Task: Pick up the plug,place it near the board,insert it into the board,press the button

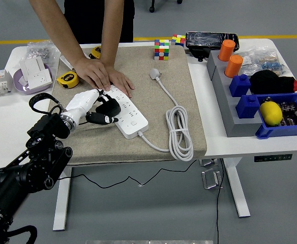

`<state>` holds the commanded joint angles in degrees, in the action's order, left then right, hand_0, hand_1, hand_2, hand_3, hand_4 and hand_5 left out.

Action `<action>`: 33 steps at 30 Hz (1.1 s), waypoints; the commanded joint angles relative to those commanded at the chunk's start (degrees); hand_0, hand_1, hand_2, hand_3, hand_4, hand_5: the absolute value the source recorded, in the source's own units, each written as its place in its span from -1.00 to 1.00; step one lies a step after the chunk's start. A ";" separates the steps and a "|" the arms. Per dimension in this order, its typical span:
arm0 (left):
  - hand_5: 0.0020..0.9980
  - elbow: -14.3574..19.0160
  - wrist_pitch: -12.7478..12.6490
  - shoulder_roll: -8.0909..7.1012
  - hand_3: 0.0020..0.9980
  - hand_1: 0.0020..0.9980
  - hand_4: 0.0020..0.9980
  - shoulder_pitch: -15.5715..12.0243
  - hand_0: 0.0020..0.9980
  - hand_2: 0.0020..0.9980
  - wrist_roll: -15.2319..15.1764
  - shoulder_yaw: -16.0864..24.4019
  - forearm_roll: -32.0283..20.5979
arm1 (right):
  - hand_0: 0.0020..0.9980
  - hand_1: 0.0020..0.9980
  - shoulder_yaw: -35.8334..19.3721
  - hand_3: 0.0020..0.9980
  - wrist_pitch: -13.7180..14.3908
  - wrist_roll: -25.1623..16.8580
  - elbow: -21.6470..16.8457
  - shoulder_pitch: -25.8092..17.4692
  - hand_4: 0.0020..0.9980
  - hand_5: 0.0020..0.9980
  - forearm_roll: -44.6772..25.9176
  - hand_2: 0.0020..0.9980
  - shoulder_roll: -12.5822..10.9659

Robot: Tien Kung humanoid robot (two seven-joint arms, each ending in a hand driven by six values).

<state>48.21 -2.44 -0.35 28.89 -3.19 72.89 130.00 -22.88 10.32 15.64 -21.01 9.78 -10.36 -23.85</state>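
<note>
Fingers (98, 118) of the left hand (85, 105) closed in around the black plug (109, 107) on the white board (128, 113), which ran lengthwise toward the desk's (6, 132) near edge.

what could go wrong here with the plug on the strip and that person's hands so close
1. The left hand closes in around the black plug on the white power strip; the prongs may miss the socket and jam.
2. The person's hands press the strip's far end beside the robot's fingers, so they could be bumped.
3. Pushing down could slide the strip on the beige mat.
</note>
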 joint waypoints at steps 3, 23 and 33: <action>-0.40 -0.27 -0.24 0.04 0.16 0.35 0.96 0.09 0.12 0.17 0.19 0.10 0.00 | 0.61 0.53 -0.02 0.56 0.01 -0.01 0.00 0.02 1.00 1.00 0.01 0.51 -0.01; -0.60 -1.91 -1.70 0.35 0.06 0.11 0.37 0.41 -0.20 0.02 0.50 0.36 0.00 | 0.61 0.53 -0.17 0.56 -0.07 -0.03 0.05 0.16 1.00 1.00 -0.06 0.51 0.02; -0.79 -2.05 -1.08 0.35 -0.01 0.03 0.19 0.48 -0.24 -0.13 0.85 0.46 0.00 | 0.61 0.53 -0.26 0.56 0.00 -0.04 0.04 0.33 1.00 1.00 -0.01 0.51 -0.02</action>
<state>46.16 -3.52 0.00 29.37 -2.34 73.35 130.00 -23.14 10.32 15.60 -20.97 10.10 -10.38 -23.88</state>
